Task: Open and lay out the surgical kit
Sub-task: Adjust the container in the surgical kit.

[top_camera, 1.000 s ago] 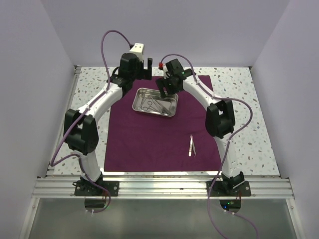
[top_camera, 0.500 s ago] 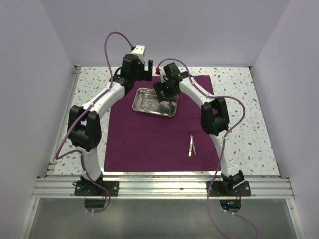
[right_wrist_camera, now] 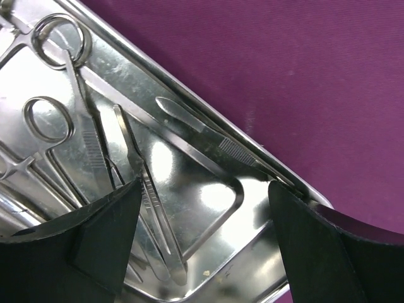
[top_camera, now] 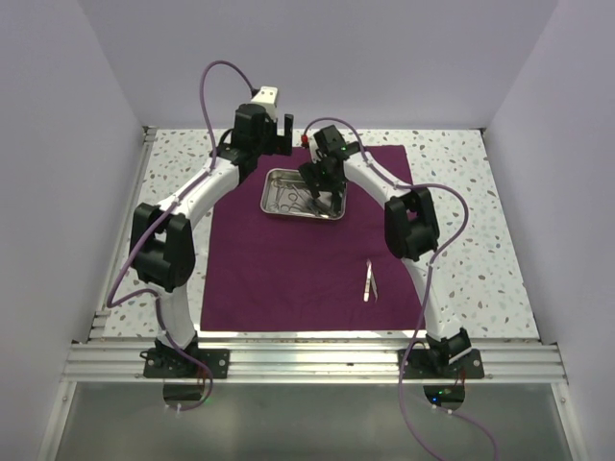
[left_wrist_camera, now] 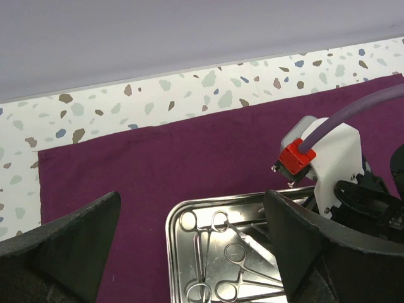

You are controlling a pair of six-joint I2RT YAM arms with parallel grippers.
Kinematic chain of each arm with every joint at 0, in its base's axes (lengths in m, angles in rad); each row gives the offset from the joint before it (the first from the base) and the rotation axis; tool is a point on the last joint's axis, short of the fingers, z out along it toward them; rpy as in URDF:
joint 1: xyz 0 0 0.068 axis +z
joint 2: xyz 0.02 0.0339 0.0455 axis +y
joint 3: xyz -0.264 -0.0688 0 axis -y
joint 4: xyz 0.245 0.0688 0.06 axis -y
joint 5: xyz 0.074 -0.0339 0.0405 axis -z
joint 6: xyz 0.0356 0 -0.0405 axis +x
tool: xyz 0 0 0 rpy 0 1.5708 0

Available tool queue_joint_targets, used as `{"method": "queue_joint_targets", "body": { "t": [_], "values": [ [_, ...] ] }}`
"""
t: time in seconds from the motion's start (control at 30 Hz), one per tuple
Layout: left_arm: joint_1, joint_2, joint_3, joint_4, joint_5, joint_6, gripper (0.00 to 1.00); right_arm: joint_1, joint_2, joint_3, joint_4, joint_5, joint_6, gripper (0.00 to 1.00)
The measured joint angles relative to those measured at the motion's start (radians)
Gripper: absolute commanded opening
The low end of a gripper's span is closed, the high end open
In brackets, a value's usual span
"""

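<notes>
The dark purple cloth wrap [top_camera: 288, 259] lies spread flat on the table. The shiny steel tray [top_camera: 265, 192] rests on its far middle and holds ring-handled forceps and scissors [left_wrist_camera: 230, 252] and slim scalpels [right_wrist_camera: 148, 202]. A pair of tweezers [top_camera: 370, 281] lies on the cloth, near right. My left gripper [top_camera: 281, 134] hangs open over the tray's far left corner [left_wrist_camera: 169, 240]. My right gripper [top_camera: 317, 192] is low inside the tray and open. Its fingers straddle the tray floor [right_wrist_camera: 208, 196] beside the scalpels and grip nothing.
Speckled white tabletop [top_camera: 461, 221] surrounds the cloth, with walls close on three sides. A metal rail [top_camera: 307, 360] runs along the near edge by the arm bases. The right arm's white wrist with a red connector [left_wrist_camera: 297, 158] sits close beside my left gripper.
My right gripper has moved left and down into the tray. The left arm shifted slightly right. Both grippers stayed open.
</notes>
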Motion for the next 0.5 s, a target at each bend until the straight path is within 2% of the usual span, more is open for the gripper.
{"method": "queue_joint_targets", "body": {
  "t": [0.1, 0.33, 0.5],
  "values": [
    [0.000, 0.000, 0.000, 0.000, 0.000, 0.000, 0.99, 0.000, 0.000, -0.010, 0.023, 0.021, -0.003, 0.86],
    [0.000, 0.000, 0.000, 0.000, 0.000, 0.000, 0.99, 0.009, -0.069, -0.166, 0.197, 0.085, 0.003, 0.86],
    [0.002, 0.000, 0.000, 0.000, 0.001, 0.000, 0.99, 0.022, -0.087, -0.218, 0.287, 0.143, 0.033, 0.85]
  ]
}}
